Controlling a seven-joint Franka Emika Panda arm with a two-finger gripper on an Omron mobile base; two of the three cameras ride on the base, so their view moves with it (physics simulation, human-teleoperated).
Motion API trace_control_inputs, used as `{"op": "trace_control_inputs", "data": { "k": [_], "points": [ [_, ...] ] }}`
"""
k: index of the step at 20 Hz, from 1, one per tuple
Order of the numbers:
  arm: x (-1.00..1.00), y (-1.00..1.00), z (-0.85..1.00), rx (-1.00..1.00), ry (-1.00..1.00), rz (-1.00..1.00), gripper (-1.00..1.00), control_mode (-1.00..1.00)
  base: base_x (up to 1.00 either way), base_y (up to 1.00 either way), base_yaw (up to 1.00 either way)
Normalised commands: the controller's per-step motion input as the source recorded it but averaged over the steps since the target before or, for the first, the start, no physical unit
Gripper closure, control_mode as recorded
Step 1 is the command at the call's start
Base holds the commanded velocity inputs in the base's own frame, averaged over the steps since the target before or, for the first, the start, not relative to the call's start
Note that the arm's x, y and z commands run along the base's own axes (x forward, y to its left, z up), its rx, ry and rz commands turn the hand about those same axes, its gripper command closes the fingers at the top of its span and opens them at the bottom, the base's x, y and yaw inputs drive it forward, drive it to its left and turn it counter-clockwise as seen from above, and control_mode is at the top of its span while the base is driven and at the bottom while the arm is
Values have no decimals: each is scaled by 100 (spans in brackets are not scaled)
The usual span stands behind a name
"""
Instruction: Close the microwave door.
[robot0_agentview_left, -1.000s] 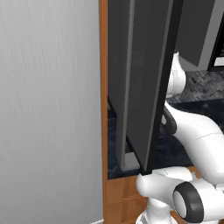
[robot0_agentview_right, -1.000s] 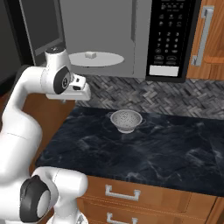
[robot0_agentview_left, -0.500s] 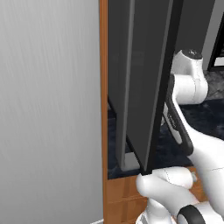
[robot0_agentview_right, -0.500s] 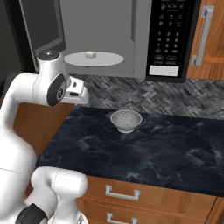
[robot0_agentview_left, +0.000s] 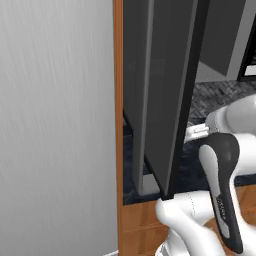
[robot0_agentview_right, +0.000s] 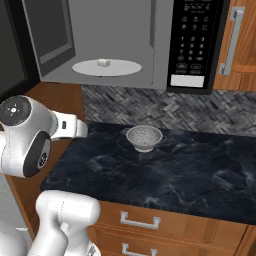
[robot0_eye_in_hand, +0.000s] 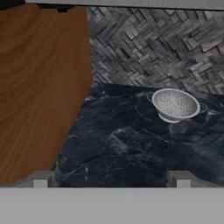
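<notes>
The microwave door (robot0_agentview_left: 167, 85) stands wide open, swung out to the left of the cavity and seen almost edge-on in the left base view, its black rim facing the camera, so by my reading the task is barely begun: the whole closing swing is left to do. In the right base view the open cavity shows a turntable (robot0_agentview_right: 107, 67) with a small pale lump (robot0_agentview_right: 103, 62) on it, and the keypad panel (robot0_agentview_right: 194, 42) sits to the right. Below, a white colander (robot0_agentview_right: 144, 137) rests on the black marble counter (robot0_agentview_right: 185, 175), toward its back edge near the herringbone backsplash (robot0_agentview_right: 200, 110). The gripper (robot0_eye_in_hand: 111, 179) looks down over that counter beside a wooden side panel (robot0_eye_in_hand: 39, 87); two pale finger tips (robot0_eye_in_hand: 41, 179) show far apart with nothing between them, so it is spread wide and holding nothing. It appears well below the door and not touching it, though its gap from the door cannot be made out. The door's hinge is hidden, and its top runs out of frame.
</notes>
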Motion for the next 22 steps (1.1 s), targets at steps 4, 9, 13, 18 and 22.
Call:
{"op": "trace_control_inputs", "data": {
  "k": [4,9,13,18,22],
  "points": [
    [-72,15,11,0,-24,2,-100,-100,0,0,0],
    [-72,21,20,0,-27,2,-100,-100,0,0,0],
    [-91,37,29,0,-32,8,-100,-100,0,0,0],
    [-99,42,36,0,-41,17,-100,-100,0,0,0],
    [-93,46,27,0,-33,33,-100,-100,0,0,0]
  ]
}}
